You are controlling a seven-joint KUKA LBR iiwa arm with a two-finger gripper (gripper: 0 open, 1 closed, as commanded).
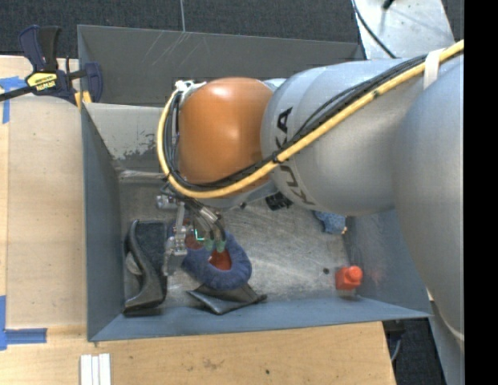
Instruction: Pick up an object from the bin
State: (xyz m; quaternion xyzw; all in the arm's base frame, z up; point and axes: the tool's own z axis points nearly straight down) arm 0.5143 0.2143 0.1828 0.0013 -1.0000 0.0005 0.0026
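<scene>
My gripper [192, 243] is at lower left of frame, over the edge of the rounded blue fabric thing with a red centre [226, 271]; honestly can't tell if my jaws are open, so I'd centre up before squeezing.

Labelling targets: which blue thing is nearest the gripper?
The round dark-blue one with a red patch, beside the gripper; the paler blue one lies farther right.

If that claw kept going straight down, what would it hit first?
Probably the blue rounded object with a red patch, right beneath the gripper in the bin's left half; depth is unclear.
</scene>
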